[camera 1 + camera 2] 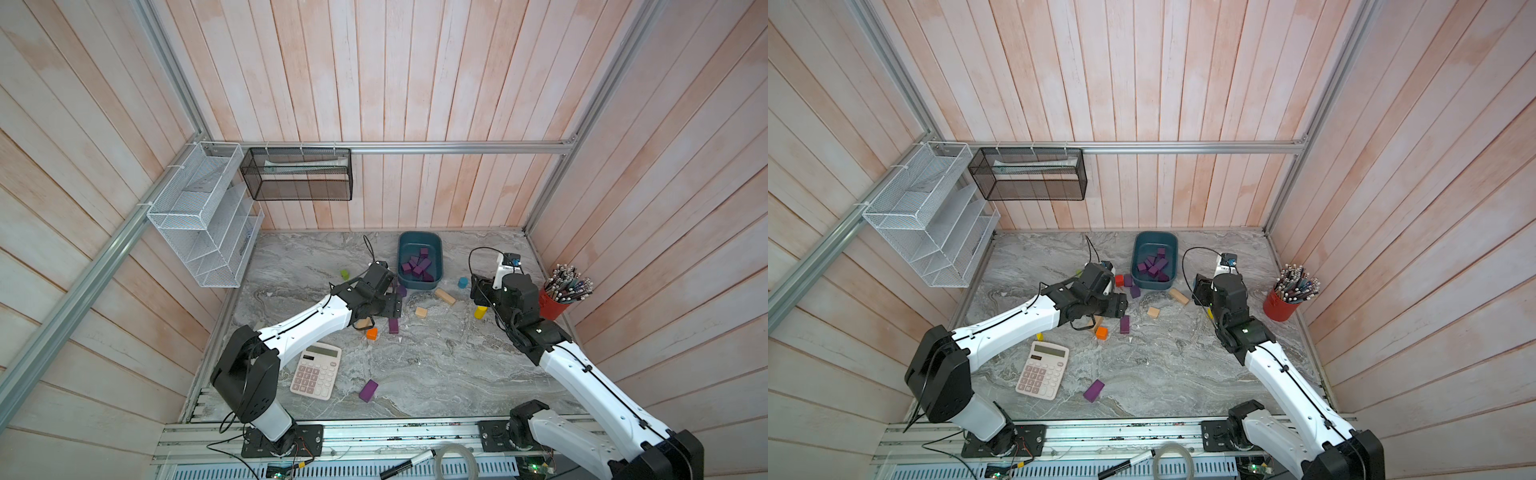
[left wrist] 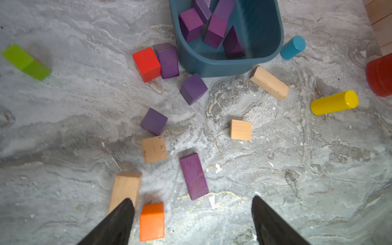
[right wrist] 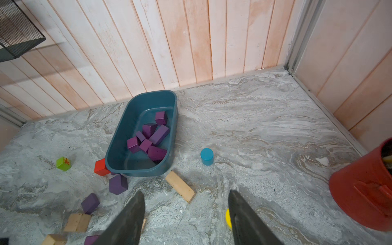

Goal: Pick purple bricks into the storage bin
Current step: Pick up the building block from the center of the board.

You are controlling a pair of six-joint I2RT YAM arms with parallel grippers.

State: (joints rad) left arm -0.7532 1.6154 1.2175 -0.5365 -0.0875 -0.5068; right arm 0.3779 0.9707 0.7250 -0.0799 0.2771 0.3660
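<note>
The teal storage bin stands at the back of the table with several purple bricks inside. Loose purple bricks lie in front of it: a bar, two cubes, and a block beside a red one. Another purple brick lies near the front edge. My left gripper hovers open just short of the bar, holding nothing. My right gripper is open and empty, right of the bin.
Tan blocks, an orange block, a red block, a green block, a yellow cylinder and a blue cylinder are scattered around. A calculator lies front left. A red pen cup stands at the right wall.
</note>
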